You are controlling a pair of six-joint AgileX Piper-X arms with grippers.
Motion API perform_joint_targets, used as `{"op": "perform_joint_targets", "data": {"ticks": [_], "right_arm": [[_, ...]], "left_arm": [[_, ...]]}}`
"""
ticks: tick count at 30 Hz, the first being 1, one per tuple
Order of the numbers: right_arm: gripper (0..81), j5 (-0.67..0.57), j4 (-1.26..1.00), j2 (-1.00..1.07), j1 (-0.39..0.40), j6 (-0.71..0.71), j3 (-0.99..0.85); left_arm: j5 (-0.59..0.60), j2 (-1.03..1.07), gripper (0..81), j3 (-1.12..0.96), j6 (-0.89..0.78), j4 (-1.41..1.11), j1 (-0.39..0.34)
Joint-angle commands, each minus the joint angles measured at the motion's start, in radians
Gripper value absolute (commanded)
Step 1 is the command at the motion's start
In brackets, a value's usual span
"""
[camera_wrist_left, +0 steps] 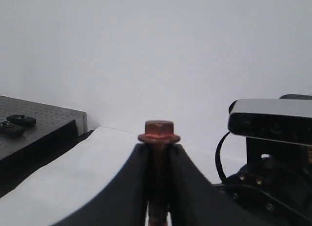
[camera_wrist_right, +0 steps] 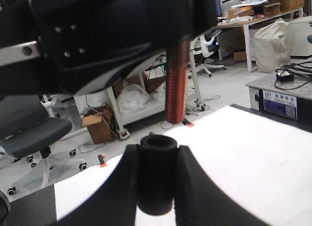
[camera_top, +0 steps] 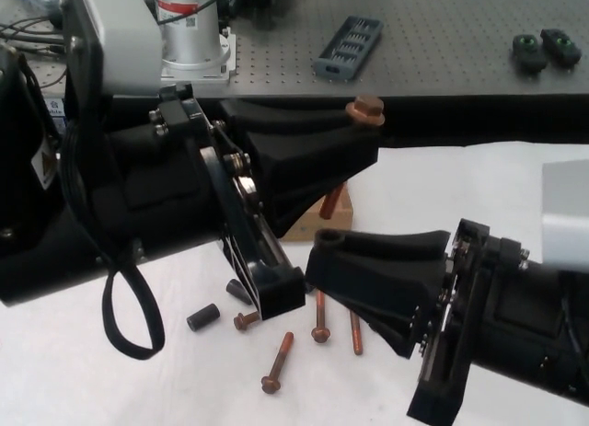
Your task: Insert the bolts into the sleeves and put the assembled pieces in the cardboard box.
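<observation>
Now the left gripper (camera_wrist_left: 158, 148) pinches a copper bolt (camera_wrist_left: 159, 132) just above the black sleeve (camera_wrist_right: 156, 182) clamped in the right gripper (camera_wrist_right: 157, 152), not yet inserted; spare bolts (camera_top: 277, 362) lie on the tabletop (camera_top: 479, 187).

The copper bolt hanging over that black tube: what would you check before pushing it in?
1. Bolt clamped in the left gripper, head up: ok.
2. Sleeve clamped in the right gripper, hole facing the bolt: ok.
3. Bolt tip above the hole, not yet inside: ok.
4. Tip centred over the hole: cannot tell; the right wrist view shows it a little off to one side.
5. Bolt lined up with the sleeve's axis: cannot tell.
</observation>
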Motion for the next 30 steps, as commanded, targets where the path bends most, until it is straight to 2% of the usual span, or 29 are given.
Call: {"op": "perform_joint_targets", "data": {"ticks": [1,8,14,30], "right_arm": [[3.8,-0.006,-0.029,0.002,0.0,0.007,-0.014],[3.8,-0.004,-0.031,0.002,0.0,0.007,-0.014],[3.8,0.055,-0.042,0.002,0.0,0.007,-0.014],[3.8,0.053,-0.068,0.054,0.0,0.007,-0.05]], "left_arm": [[0.001,-0.002,0.6,-0.011,-0.006,-0.028,0.001],[0.001,-0.002,0.6,-0.011,-0.019,-0.028,0.001],[0.001,-0.002,0.6,-0.011,-0.025,-0.028,0.001],[0.01,-0.002,0.6,-0.011,-0.047,-0.028,0.001]]}}
